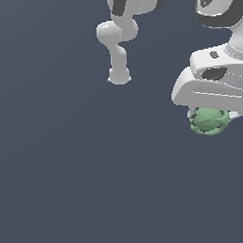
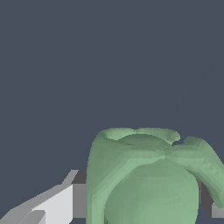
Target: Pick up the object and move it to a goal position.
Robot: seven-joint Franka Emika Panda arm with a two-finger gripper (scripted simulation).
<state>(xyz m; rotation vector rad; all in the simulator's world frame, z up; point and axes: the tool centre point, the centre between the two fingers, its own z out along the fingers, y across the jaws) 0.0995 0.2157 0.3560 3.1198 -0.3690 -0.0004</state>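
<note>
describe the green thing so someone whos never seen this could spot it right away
In the exterior view, find the big white robot arm at the upper right and follow it down to its gripper. The green object sits just under it between the jaws: a small, pale green, lumpy ball, the only coloured thing against the dark grey background.

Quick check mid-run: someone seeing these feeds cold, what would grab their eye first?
First, the small pale green lumpy ball tucked under the white gripper at the exterior view's right; in the wrist view it looms large between the grey fingers. Next, the white jointed arm at the top, against the plain dark grey-blue background.
</note>
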